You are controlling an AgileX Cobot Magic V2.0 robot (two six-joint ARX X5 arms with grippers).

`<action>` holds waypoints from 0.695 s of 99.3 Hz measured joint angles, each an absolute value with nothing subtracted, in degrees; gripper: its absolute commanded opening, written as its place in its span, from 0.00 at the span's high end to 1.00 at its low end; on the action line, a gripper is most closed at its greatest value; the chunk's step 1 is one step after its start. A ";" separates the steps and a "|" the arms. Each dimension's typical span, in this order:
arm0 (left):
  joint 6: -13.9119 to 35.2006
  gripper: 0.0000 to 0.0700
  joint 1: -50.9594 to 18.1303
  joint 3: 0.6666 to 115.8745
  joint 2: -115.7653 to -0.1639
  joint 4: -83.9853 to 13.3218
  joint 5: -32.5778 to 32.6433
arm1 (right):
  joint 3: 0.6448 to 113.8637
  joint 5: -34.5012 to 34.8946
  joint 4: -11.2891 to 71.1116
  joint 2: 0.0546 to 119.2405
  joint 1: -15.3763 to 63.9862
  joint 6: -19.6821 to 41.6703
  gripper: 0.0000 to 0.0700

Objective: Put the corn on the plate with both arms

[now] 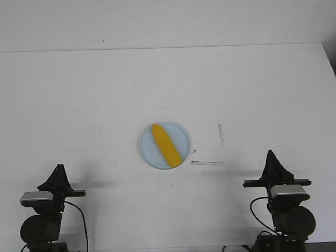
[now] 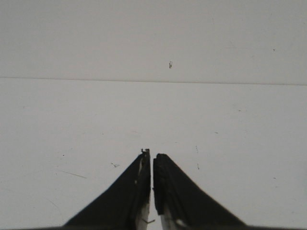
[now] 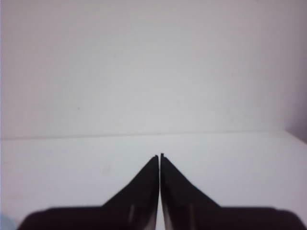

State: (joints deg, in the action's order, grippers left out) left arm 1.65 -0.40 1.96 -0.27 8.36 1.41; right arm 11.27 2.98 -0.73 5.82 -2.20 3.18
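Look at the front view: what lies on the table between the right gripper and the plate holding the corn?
Only two thin grey marks on the white table lie between the right gripper and the plate with the corn.

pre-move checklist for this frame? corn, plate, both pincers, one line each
1. Bright yellow toy corn cob lying on the round pale-blue plastic plate: ok.
2. Corn within the rim: cannot tell; its near end reaches the edge.
3. Plate flat on the white table: ok.
4. Left pincer shut, empty: ok.
5. Right pincer shut, empty: ok.
6. Both arms back from the plate: ok.
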 measured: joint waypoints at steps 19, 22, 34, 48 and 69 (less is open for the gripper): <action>1.65 1.00 -0.40 1.96 -0.27 8.36 1.41 | 4.60 2.98 -3.97 3.05 -0.40 3.16 1.00; 1.65 1.00 -0.40 1.96 -0.27 8.36 1.41 | 3.60 2.98 -4.45 2.33 -0.10 3.18 1.00; 1.65 1.00 -0.40 1.96 -0.27 8.38 1.41 | 0.80 2.96 -4.29 0.01 0.40 3.18 1.00; 1.65 1.00 -0.40 1.96 -0.27 8.36 1.41 | 0.80 2.98 -5.10 0.08 0.45 3.18 1.00; 1.65 1.00 -0.40 1.96 -0.27 8.36 1.41 | 0.80 2.98 -6.57 0.08 0.45 3.18 1.00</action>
State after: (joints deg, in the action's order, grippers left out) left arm 1.65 -0.40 1.96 -0.27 8.36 1.41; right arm 0.80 2.98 -6.57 0.08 0.45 3.18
